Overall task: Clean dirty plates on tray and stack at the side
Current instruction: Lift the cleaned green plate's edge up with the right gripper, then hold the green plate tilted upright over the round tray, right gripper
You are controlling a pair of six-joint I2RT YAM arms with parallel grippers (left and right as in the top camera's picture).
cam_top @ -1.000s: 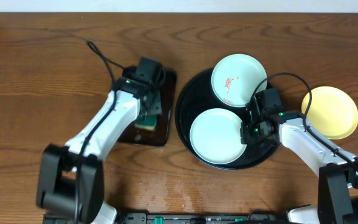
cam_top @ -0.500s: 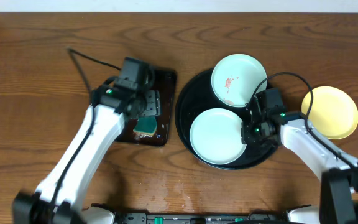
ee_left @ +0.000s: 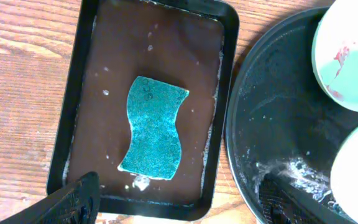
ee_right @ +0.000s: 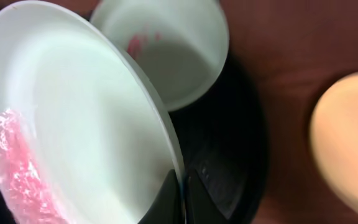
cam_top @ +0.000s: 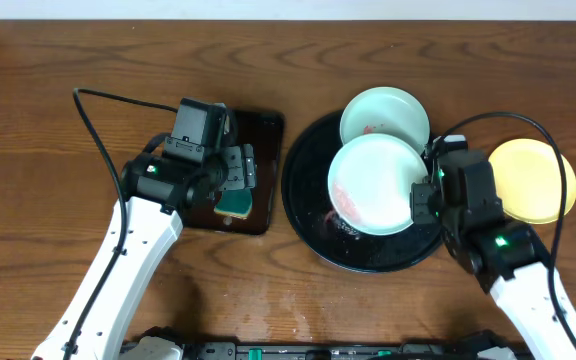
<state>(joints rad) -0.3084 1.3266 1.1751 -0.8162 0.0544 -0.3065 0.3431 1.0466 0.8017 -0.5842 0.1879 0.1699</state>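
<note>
Cleaning is barely starting: the right pincer [ee_right: 180, 199] is gripping a smeared plate [cam_top: 373, 185] above the tray [cam_top: 306, 200], a second plate [cam_top: 388, 115] is lying dirty at its 12 o'clock, and the left pincer [cam_top: 236, 174] is gaping over the sponge [ee_left: 153, 127].

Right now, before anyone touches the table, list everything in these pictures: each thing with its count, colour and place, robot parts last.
table: one, brown wood, under everything.
round tray: one, glossy black, right of centre, wet inside.
oblong tray: one, black, left of the round tray, wet inside.
sponge: one, teal, lying in the oblong tray.
held plate: one, mint-white with a red smear, tilted above the round tray.
back plate: one, mint-white with a red smear, at the round tray's far side.
yellow plate: one, pale yellow, on the table right of the round tray.
left end effector: one, black, open, above the oblong tray.
right end effector: one, black, shut on the held plate's rim.
</note>
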